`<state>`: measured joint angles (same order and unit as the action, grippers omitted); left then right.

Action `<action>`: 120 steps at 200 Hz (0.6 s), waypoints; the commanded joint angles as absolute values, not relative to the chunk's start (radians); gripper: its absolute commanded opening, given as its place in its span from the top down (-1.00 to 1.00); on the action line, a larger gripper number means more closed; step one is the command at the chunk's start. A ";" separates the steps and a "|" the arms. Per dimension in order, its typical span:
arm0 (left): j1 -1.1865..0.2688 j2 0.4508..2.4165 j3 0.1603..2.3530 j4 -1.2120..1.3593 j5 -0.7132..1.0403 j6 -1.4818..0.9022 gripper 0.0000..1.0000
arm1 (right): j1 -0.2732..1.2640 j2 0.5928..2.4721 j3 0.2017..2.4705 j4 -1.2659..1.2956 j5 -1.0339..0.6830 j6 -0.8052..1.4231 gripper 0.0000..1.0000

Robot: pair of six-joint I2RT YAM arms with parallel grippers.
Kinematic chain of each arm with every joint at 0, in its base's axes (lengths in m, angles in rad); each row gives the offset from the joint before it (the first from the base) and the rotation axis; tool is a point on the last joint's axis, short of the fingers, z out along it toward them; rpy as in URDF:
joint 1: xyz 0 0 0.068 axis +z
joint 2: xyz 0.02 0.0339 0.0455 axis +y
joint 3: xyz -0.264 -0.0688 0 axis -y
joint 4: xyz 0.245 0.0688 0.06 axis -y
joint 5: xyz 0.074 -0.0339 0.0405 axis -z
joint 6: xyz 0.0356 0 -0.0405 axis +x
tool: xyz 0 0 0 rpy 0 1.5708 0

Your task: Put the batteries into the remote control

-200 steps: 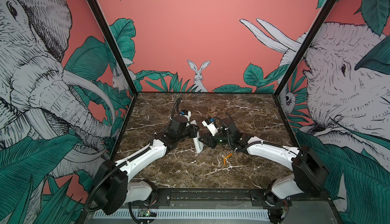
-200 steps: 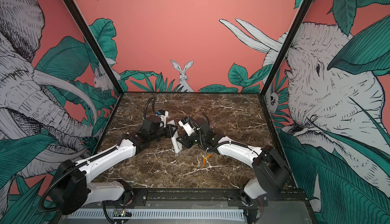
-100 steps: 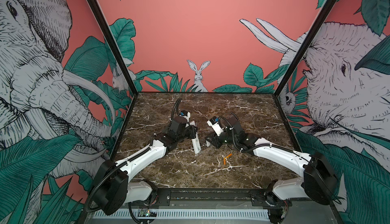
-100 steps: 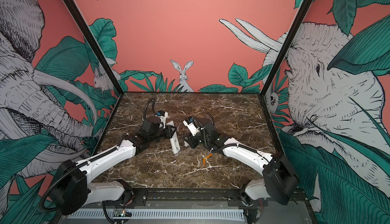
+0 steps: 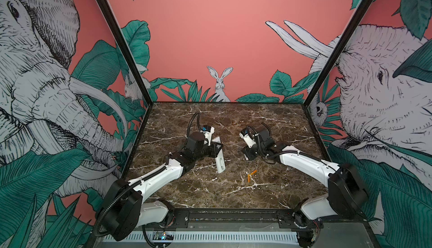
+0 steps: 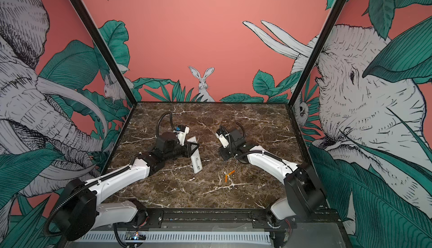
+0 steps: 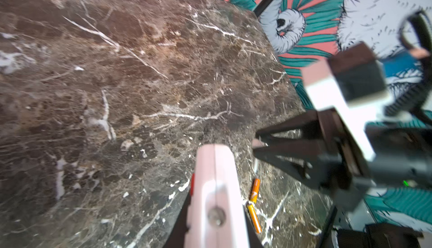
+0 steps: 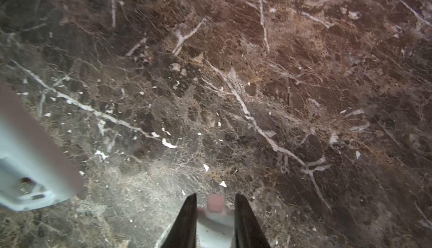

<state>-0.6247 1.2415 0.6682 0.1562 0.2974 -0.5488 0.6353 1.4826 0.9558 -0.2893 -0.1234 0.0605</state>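
Note:
My left gripper [image 5: 218,150] is shut on the remote control [image 5: 220,161], a long white bar held tilted, its low end near the marble. From the right wrist its open end [image 8: 30,155] shows a hollow with metal contacts. Both batteries [image 5: 251,175] are slim and orange, and they lie touching on the table to the right of the remote; they also show as batteries [image 7: 254,202] beside the remote [image 7: 216,188]. Further right, apart from the remote, my right gripper [image 5: 246,157] is shut on a small white cover piece [image 8: 215,218] with a pinkish tab.
The brown marble table [image 5: 210,195] is boxed in by printed walls behind and on both sides. A black rail [image 5: 233,216] with both arm bases runs along the front edge. From the left wrist, the right gripper [image 7: 256,144] hangs just beyond the remote's end.
My right gripper has drawn away to the right from the remote's end, carrying the white cover piece. The left arm and remote have shifted slightly toward the front, the remote turning a little; the batteries have stayed put.

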 commanded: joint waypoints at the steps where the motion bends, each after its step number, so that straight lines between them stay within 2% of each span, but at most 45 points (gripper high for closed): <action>1: -0.620 1.197 0.650 0.222 0.373 -0.495 1.00 | 0.623 1.522 1.005 -0.352 -0.053 0.014 0.51; 48: -0.620 1.134 0.650 0.180 0.441 -0.404 1.00 | 0.592 1.592 1.050 -0.404 -0.008 -0.005 0.52; 120: -0.619 1.131 0.607 0.242 0.465 -0.416 1.00 | 0.583 1.716 1.105 -0.441 0.003 -0.008 0.52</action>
